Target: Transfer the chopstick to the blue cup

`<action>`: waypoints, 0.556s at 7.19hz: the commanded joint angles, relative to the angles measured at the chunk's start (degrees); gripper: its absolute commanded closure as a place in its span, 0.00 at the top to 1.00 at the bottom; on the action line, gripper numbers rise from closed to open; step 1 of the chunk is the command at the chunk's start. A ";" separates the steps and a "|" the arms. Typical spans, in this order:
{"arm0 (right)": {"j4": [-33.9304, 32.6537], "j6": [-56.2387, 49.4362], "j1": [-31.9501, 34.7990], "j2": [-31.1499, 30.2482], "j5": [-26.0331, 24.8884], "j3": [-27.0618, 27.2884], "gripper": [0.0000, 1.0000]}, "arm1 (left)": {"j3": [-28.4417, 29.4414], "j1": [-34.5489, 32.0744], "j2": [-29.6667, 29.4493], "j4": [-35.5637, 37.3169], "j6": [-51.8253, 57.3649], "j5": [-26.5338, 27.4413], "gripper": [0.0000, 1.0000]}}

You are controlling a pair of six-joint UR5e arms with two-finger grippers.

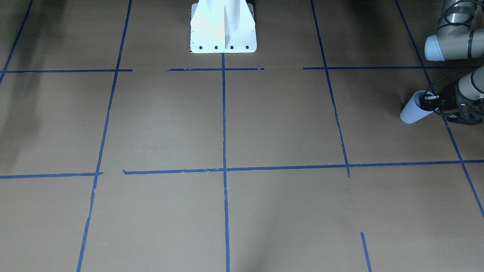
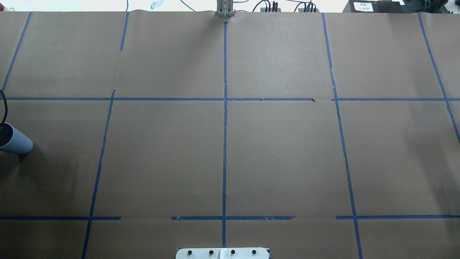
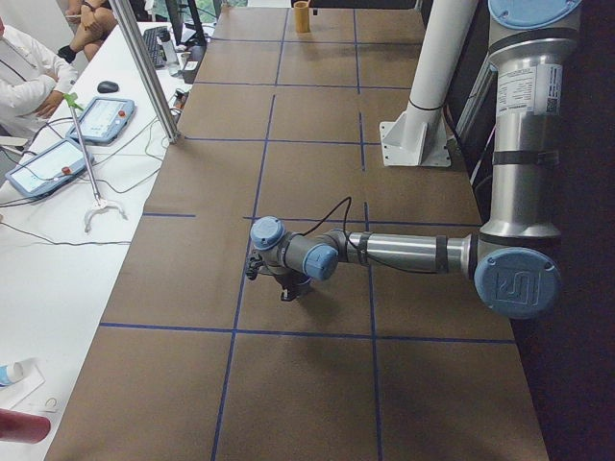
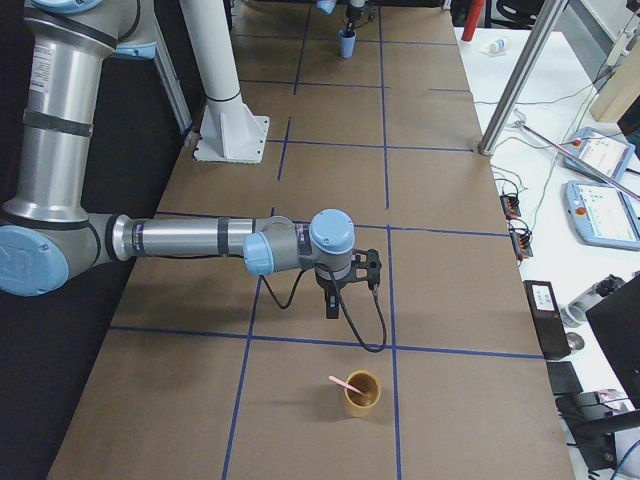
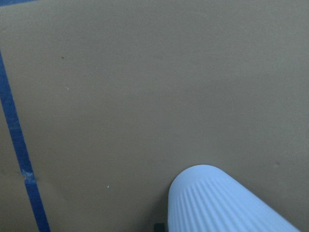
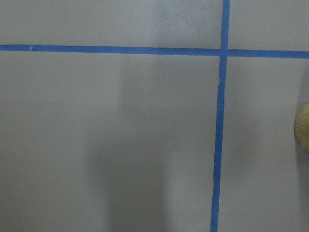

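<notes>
The blue cup [image 1: 412, 110] is a ribbed light-blue paper cup, tilted, with its rim toward my left gripper [image 1: 430, 104]. The gripper is shut on the cup's rim. The cup also shows at the left edge of the overhead view [image 2: 17, 142] and at the bottom of the left wrist view [image 5: 222, 203]. The pale-pink chopstick [image 4: 346, 382] leans in a yellow cup [image 4: 363, 394] at the table's right end. My right gripper [image 4: 332, 303] hangs a little behind that yellow cup, apart from it; I cannot tell whether it is open or shut.
Brown paper with blue tape lines [image 2: 224, 144] covers the table. The white robot base [image 1: 223, 28] stands at the middle of the robot's side. The yellow cup's edge [image 6: 303, 135] shows at the right of the right wrist view.
</notes>
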 commanded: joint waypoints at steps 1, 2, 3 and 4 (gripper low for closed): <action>0.00 0.09 0.00 0.00 0.00 0.00 1.00 | -3.88 -0.08 -1.29 0.78 -1.89 -0.28 0.00; 0.00 0.09 0.00 0.00 0.00 0.09 1.00 | -9.22 -0.08 -1.99 2.18 -8.87 -0.28 0.00; 0.09 0.09 0.00 0.00 0.00 0.09 1.00 | -15.63 0.01 -3.91 6.11 -16.34 -0.45 0.00; 0.09 0.09 0.00 0.00 0.35 0.09 1.00 | -20.48 0.88 -7.58 8.41 -24.15 -0.54 0.00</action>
